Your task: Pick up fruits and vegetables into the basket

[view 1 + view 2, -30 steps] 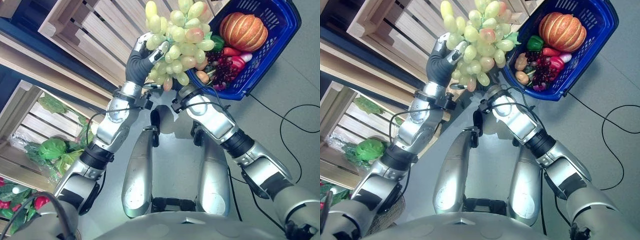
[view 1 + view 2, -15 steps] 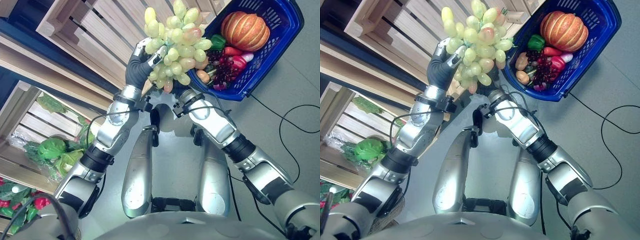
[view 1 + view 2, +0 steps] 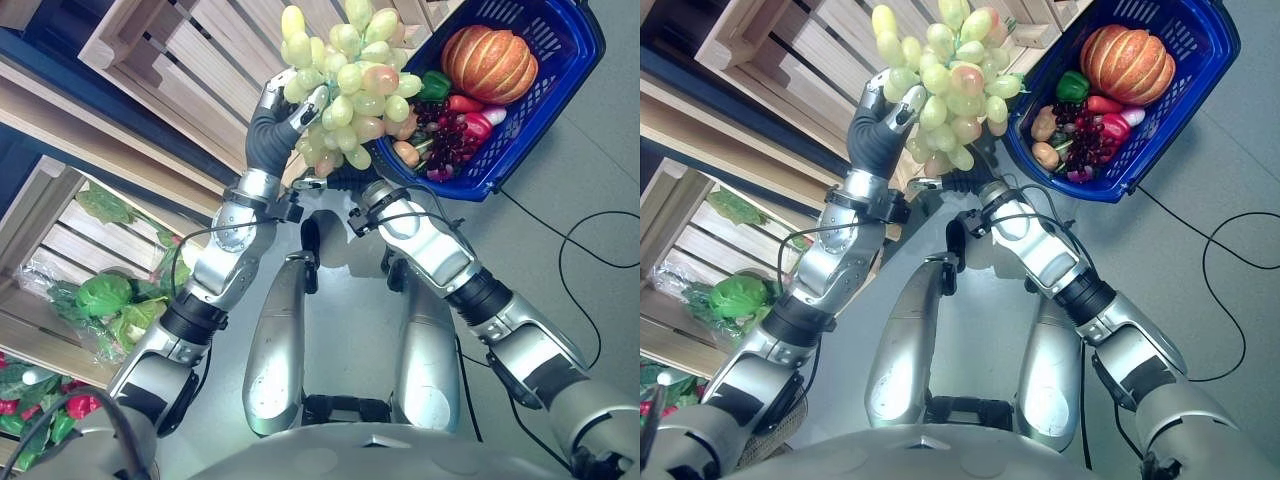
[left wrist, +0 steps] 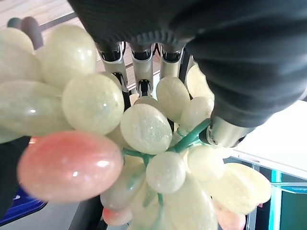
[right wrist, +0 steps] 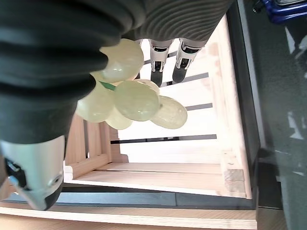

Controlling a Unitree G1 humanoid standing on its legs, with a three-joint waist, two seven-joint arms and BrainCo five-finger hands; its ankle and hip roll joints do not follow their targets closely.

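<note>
Produce shop: wooden crates (image 3: 190, 60), blue basket (image 3: 560, 90).

We see a smooth grey floor (image 3: 560, 180) running under the scene and off to the right. Along the left stand pale wooden slatted crates (image 3: 190, 60), tilted on dark blue-black shelving (image 3: 60, 75). One upper crate shows bare slats; a lower crate (image 3: 70, 250) holds leafy greens (image 3: 105, 298) in plastic wrap. Light glares bright off the floor.

Right hand (image 5: 43, 158) visible below grapes (image 3: 350, 80) in head views; open, not gripping
</note>
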